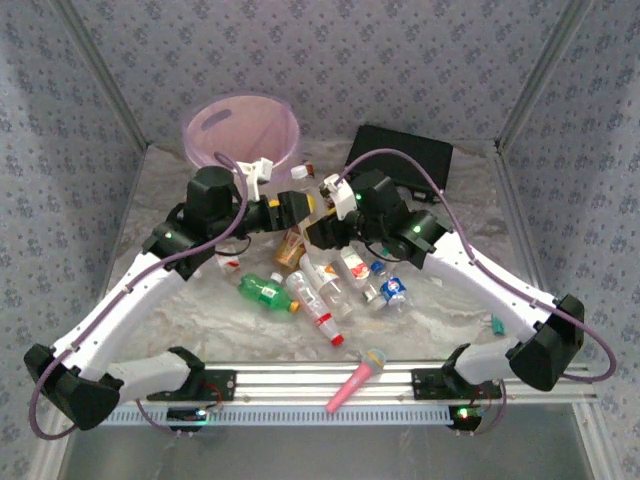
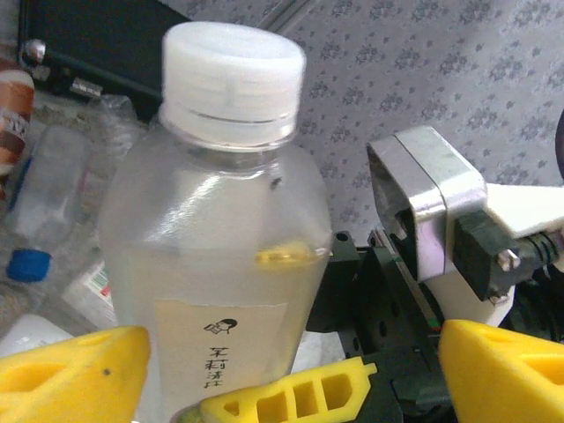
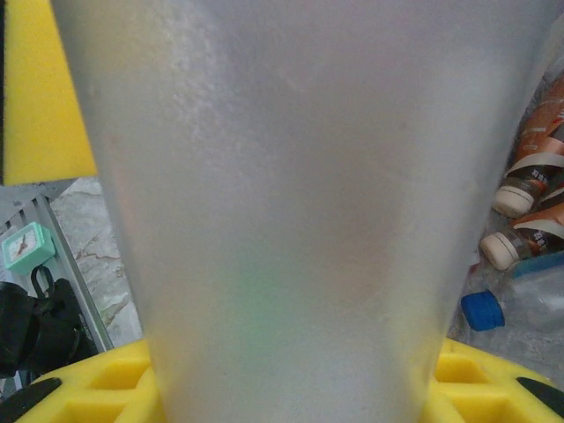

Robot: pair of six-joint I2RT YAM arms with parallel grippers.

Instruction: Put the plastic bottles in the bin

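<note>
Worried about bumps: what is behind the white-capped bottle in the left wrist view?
Behind the bottle: a black case upper left, other bottles lying left, the right arm's wrist right, patterned wall beyond. Anything directly behind its cloudy body is hidden.

Marbled surface (image 1: 450, 320) carries pink bin (image 1: 205, 150) far-left, black case (image 1: 400, 150) far-right, plastic bottles (image 1: 262, 290) clustered mid, pink toy mic (image 1: 355, 380) at near edge.

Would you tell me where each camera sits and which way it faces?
Top external: above, behind the arms, looking down on table, bin, bottles; left arm and right arm show.
Left wrist: faces a white-capped bottle and the right arm's wrist; own yellow fingers show.
Right wrist: close against a frosted bottle; own yellow fingers show.
Shared: both wrist views likely show one bottle.
</note>
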